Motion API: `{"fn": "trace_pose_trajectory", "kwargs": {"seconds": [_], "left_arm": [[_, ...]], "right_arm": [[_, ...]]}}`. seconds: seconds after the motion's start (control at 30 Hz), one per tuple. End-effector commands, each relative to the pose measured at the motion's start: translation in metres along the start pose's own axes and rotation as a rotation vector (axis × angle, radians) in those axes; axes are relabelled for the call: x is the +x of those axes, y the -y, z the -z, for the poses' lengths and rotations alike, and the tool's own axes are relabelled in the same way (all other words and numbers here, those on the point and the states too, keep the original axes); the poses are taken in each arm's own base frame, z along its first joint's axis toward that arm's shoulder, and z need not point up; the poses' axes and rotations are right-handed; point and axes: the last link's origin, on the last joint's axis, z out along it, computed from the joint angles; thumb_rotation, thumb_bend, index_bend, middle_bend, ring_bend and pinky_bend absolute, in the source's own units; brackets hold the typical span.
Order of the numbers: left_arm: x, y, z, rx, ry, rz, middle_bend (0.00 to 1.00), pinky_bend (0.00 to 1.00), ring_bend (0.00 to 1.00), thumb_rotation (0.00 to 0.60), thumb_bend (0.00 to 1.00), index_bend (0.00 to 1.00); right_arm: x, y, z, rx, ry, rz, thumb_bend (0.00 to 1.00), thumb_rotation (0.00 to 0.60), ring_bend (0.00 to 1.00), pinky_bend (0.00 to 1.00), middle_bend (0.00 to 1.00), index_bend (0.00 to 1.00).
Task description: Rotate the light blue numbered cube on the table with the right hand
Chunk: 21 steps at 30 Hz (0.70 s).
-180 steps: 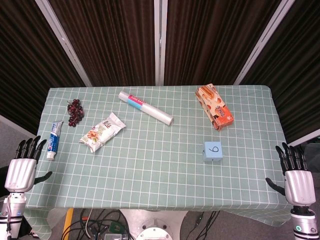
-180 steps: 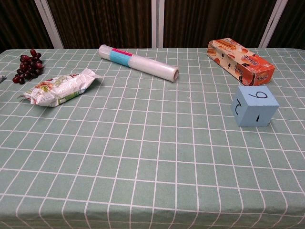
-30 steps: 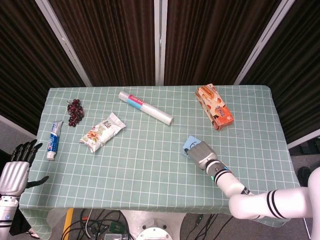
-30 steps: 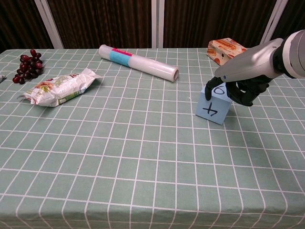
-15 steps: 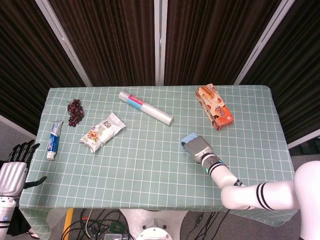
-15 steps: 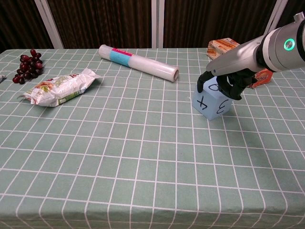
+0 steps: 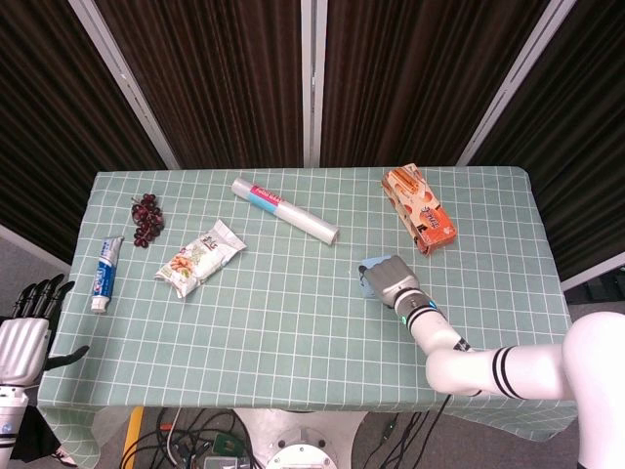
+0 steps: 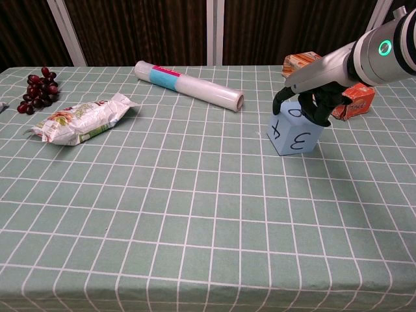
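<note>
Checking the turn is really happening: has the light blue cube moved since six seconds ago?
Yes. The light blue cube has shifted left, away from the orange box, and turned: the right hand grips it, and a 3 now faces the chest camera.

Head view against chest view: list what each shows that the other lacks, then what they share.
Only the head view shows the whole toothpaste and the left hand, open off the table's edge. Only the chest view shows the cube's side faces, marked 4 and 3. Both show the right hand gripping the cube's top, the grapes, snack bag, roll and orange box.
</note>
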Motion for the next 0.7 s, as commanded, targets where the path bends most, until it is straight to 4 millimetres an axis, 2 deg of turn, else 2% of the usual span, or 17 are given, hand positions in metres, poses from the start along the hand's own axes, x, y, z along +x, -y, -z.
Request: {"fn": "trace_pose_trajectory", "kwargs": {"seconds": [0.03,0.3,0.5,0.6,0.7], "left_arm": [[0.0,0.0,0.0,0.002,0.0,0.0,0.0,0.02,0.0,0.6,0.01,0.08],[0.001,-0.001,0.0,-0.002,-0.001,-0.003,0.0,0.02,0.0,0.6,0.01,0.08],[0.001,-0.001,-0.001,0.001,0.0,-0.003,0.0,0.02,0.0,0.6,0.01,0.08],[0.0,-0.001,-0.001,0.0,0.0,-0.004,0.0,0.02,0.0,0.6,0.01,0.08],[0.001,-0.002,-0.001,-0.004,-0.004,-0.002,0.0,0.02,0.0,0.6,0.01,0.08]], "right_arm": [[0.0,-0.003,-0.003,-0.011,0.008,-0.01,1.0,0.6,0.85,0.75,0.94,0.12],[0.0,-0.01,-0.005,-0.029,0.008,-0.022,1.0,0.6,0.85,0.75,0.94,0.09],[0.006,-0.012,0.001,-0.019,-0.062,-0.062,1.0,0.6,0.85,0.75,0.94,0.0],[0.008,-0.02,0.019,-0.013,-0.171,-0.108,1.0,0.6,0.85,0.75,0.94,0.0],[-0.005,-0.037,0.053,-0.022,-0.338,-0.147,1.0,0.6,0.85,0.75,0.94,0.0]]}}
